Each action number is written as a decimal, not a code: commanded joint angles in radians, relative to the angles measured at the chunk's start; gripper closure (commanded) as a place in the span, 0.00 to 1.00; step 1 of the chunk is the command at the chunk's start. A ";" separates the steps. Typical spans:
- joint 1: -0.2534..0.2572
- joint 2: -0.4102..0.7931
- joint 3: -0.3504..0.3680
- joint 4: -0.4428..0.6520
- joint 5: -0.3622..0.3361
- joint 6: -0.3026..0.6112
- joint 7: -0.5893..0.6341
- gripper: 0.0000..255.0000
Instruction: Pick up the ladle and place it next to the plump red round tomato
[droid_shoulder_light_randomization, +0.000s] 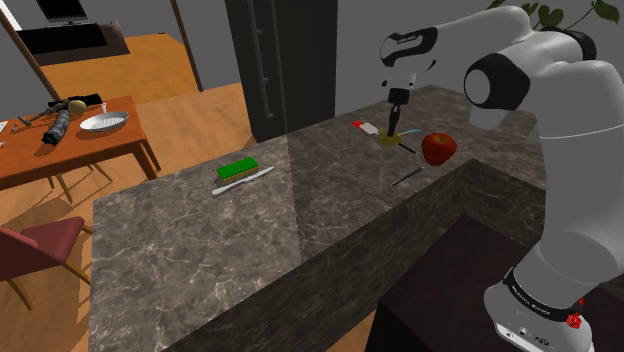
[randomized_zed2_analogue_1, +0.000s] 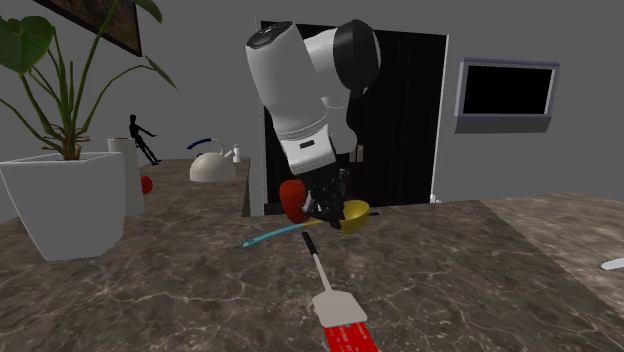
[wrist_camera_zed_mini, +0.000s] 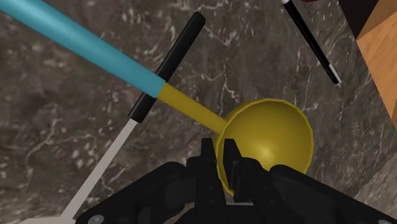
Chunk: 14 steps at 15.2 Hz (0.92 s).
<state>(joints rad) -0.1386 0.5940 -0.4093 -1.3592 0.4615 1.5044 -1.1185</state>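
The gripper (wrist_camera_zed_mini: 219, 159) has its two black fingers (wrist_camera_zed_mini: 207, 158) pinched on the near rim of the ladle (wrist_camera_zed_mini: 273, 133) bowl, one finger inside the rim and one outside. The bowl is yellow, with a yellow neck that runs into a light blue handle pointing away from the hand. That handle crosses over the black grip of a spatula (wrist_camera_zed_mini: 168, 67), whose pale shaft leads off across the stone. Beyond the bowl lies a thin black rod (wrist_camera_zed_mini: 312, 41) with a white tip, apart from the ladle.

In the shoulder view the gripper (droid_shoulder_light_randomization: 396, 118) points straight down over the ladle (droid_shoulder_light_randomization: 391, 139) at the far end of the dark marbled counter (droid_shoulder_light_randomization: 300, 230) — whether the bowl rests on the stone or hangs just above it I cannot tell. The red tomato (droid_shoulder_light_randomization: 438, 148) sits near the ladle, toward that view's right, not touching it. Well apart, mid-counter, lie a green sponge (droid_shoulder_light_randomization: 238, 169) and a knife (droid_shoulder_light_randomization: 243, 181) side by side.

In the second exterior view the spatula (randomized_zed2_analogue_1: 337, 305) ends in a red blade, and a white kettle (randomized_zed2_analogue_1: 212, 165) stands behind.
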 joint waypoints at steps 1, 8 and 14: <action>-0.002 -0.007 -0.002 0.015 -0.003 -0.021 0.006 1.00; -0.012 -0.021 -0.004 0.088 -0.007 -0.102 0.031 1.00; -0.026 -0.023 -0.004 0.167 -0.006 -0.177 0.053 1.00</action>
<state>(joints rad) -0.1614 0.5714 -0.4124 -1.2036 0.4559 1.3389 -1.0664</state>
